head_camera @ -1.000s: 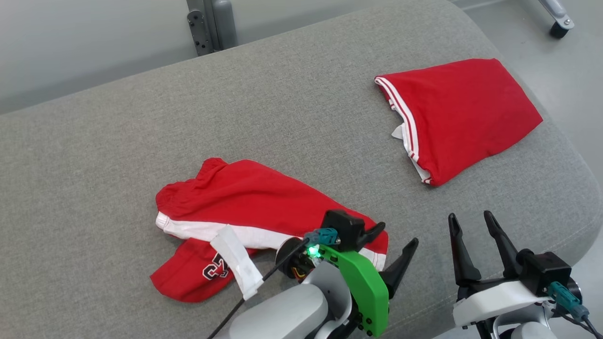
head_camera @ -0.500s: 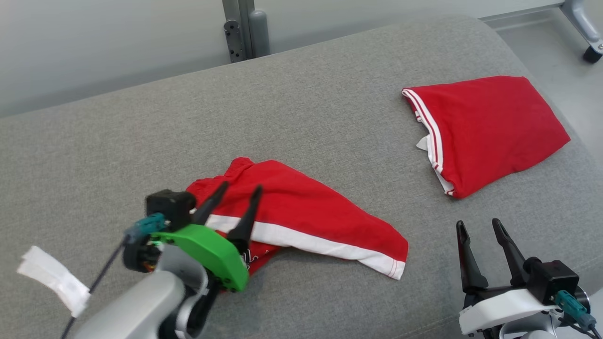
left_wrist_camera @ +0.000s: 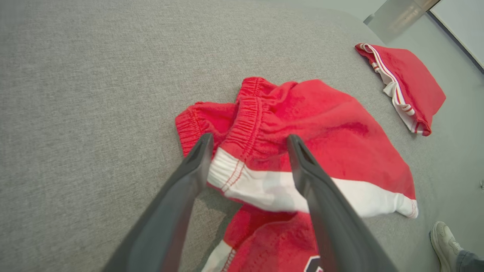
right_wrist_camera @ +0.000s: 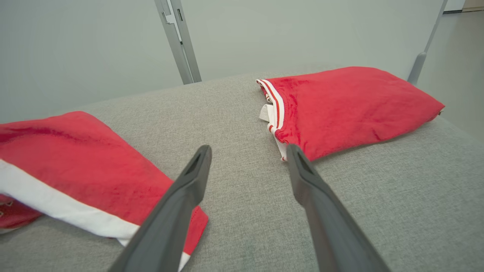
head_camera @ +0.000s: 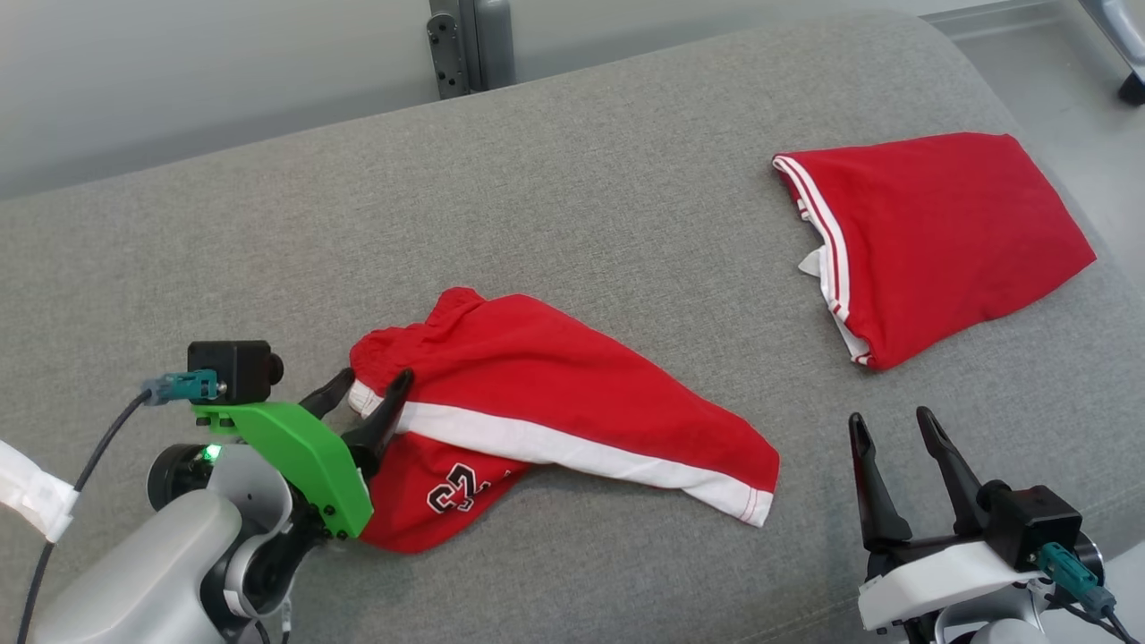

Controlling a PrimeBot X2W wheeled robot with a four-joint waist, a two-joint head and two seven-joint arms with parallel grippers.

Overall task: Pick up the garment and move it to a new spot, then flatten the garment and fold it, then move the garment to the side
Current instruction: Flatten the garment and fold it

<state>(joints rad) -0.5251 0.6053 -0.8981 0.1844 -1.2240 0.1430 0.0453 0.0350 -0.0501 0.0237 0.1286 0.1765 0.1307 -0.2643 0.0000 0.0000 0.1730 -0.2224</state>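
The garment (head_camera: 555, 394), crumpled red shorts with a white side stripe and a number print, lies in the middle of the grey cushion (head_camera: 581, 179). My left gripper (head_camera: 376, 376) is open at its left end. In the left wrist view the left gripper (left_wrist_camera: 250, 138) has its fingers astride the elastic waistband of the garment (left_wrist_camera: 321, 124), just above the cloth. My right gripper (head_camera: 890, 417) stands open at the lower right, over bare cushion. The right wrist view shows the right gripper (right_wrist_camera: 248, 148) with nothing between its fingers and the garment's hem (right_wrist_camera: 75, 173) to its left.
A second red garment (head_camera: 939, 233), folded, lies at the cushion's far right near the rounded edge. A metal post (head_camera: 470, 45) stands behind the cushion. A person's shoe (left_wrist_camera: 446, 236) is on the floor beyond the cushion's edge. A caster (head_camera: 1132, 85) sits at the top right.
My left gripper has gone from the garment's right hem to its left waistband end and dropped closer to the cloth. The camera has shifted. The right gripper stays put, open.
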